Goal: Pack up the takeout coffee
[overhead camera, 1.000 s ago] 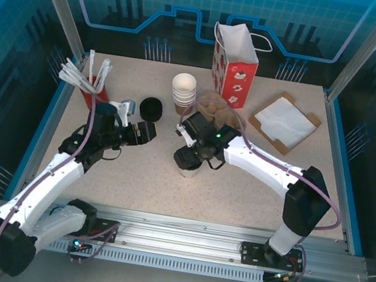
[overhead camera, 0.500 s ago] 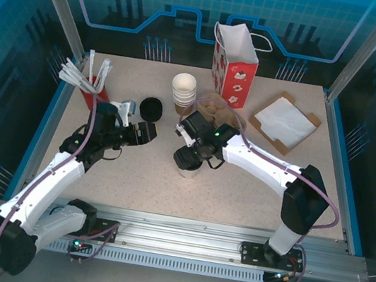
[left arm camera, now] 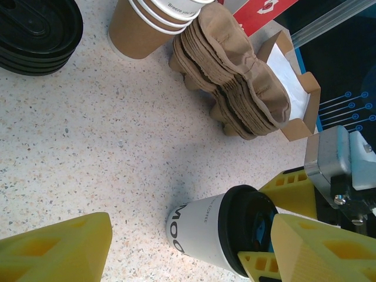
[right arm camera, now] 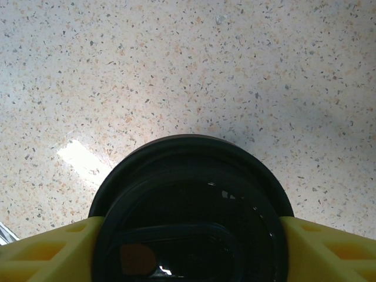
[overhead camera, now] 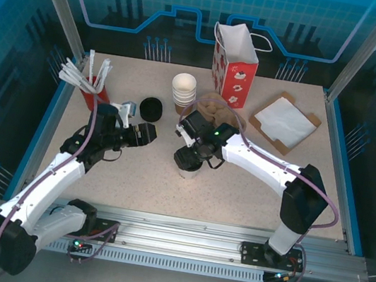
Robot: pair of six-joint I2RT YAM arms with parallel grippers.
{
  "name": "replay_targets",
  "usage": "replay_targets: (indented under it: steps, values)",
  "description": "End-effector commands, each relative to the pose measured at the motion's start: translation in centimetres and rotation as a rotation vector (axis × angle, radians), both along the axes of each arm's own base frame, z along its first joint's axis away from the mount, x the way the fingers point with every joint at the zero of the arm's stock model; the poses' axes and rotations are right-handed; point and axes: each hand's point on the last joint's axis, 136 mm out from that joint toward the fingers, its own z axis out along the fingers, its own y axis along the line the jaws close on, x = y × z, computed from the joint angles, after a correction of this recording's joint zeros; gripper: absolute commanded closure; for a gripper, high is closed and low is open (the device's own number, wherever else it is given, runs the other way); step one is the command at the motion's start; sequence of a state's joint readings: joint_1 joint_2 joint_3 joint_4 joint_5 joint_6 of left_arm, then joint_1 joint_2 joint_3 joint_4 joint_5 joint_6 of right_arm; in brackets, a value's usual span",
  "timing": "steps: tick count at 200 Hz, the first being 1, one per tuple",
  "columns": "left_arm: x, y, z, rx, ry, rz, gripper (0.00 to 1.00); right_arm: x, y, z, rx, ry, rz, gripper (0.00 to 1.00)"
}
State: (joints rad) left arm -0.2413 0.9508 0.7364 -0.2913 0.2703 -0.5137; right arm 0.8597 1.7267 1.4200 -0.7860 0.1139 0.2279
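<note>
On the speckled table (overhead camera: 237, 192), the takeout coffee (left arm camera: 205, 232) is clasped by the right gripper (right arm camera: 191, 241); the left gripper (overhead camera: 145, 134) is spread open.

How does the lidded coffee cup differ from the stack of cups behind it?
The takeout coffee wears a black lid; the stack of cups is open-topped. The takeout coffee is a single cup held at its lid by the right gripper; the stack is several nested, standing free. The coffee's wall is white; the stack's lowest cup is brown. Both stand upright.
</note>
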Motion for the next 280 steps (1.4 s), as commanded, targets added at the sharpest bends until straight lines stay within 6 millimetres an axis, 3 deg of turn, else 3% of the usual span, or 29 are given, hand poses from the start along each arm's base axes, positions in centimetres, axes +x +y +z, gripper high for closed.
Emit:
replay_targets:
  steps: [1, 123, 247, 280]
  values:
    - [-0.2, -0.3, -0.4, -0.003, 0.002, -0.030, 0.27, -2.9, -1.4, -2.6, -0.108, 0.131, 0.018, 0.27]
    - [-0.2, -0.6, -0.7, -0.013, 0.007, -0.041, 0.27, -2.8, -0.6, -1.2, -0.107, 0.150, -0.025, 0.28]
    - [-0.4, -0.5, -1.1, -0.012, 0.026, -0.037, 0.27, -4.1, -2.7, -4.2, -0.174, 0.108, -0.018, 0.35]
    - [-0.2, -0.6, -1.6, -0.027, 0.035, -0.035, 0.27, -4.3, -2.2, -4.7, -0.133, 0.070, -0.018, 0.38]
